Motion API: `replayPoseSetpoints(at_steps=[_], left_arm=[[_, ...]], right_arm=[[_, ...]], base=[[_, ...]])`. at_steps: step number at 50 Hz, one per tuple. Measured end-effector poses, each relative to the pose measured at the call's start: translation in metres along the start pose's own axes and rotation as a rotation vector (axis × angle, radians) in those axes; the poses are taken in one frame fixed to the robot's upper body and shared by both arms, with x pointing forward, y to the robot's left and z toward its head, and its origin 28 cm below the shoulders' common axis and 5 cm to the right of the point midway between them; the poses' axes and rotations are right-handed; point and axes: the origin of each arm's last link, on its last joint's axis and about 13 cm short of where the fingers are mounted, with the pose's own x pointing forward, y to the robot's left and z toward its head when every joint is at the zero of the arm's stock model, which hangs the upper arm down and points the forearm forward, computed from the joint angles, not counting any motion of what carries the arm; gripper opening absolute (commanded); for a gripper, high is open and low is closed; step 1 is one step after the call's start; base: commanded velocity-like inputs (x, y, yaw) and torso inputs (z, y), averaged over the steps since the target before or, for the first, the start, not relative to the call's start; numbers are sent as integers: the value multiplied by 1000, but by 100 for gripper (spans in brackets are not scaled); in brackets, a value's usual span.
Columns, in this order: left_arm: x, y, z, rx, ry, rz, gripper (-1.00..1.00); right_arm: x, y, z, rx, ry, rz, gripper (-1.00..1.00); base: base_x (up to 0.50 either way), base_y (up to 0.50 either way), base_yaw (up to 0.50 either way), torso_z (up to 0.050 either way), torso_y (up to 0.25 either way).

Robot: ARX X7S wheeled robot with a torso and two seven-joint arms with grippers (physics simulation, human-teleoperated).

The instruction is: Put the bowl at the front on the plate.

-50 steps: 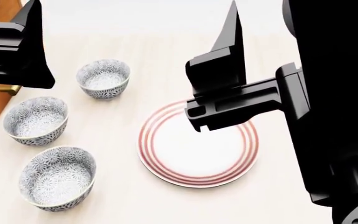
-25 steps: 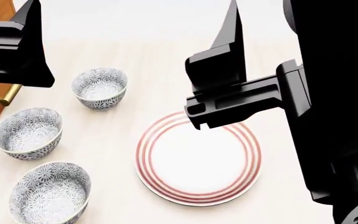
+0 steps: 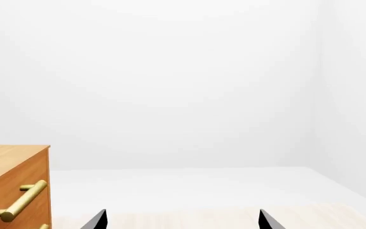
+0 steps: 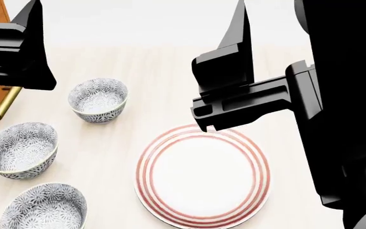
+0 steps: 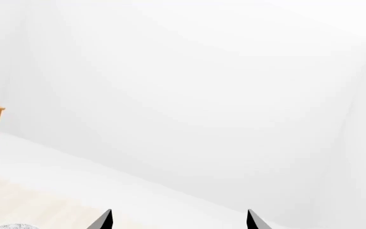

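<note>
Only partly can you see the bowl; the head view's lower edge cuts it off, down and toward you from your left gripper; it is deep, white, with dense grey-blue flowers. Both grippers show only two parted fingertips, empty; the right gripper hangs above the red-ringed plate, hiding its far rim.

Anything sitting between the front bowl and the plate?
No. In the head view, only bare table separates the front bowl from the plate; the other two bowls lie farther back.
</note>
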Motion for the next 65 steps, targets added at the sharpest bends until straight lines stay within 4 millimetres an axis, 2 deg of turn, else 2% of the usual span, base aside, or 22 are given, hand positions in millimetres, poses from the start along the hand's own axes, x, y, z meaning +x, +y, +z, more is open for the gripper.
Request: replayPoseSetpoints(at_steps=[48,65], left_arm=[[1,1,-4,1,10,8,100],[-3,-2,-15,-23,146,-18,100]], right_arm=[[0,1,-2,2,-11,7,100],[-2,0,-2,-8,-23,12,100]], base=[[107,0,0,0,0],[0,0,0,0,0]])
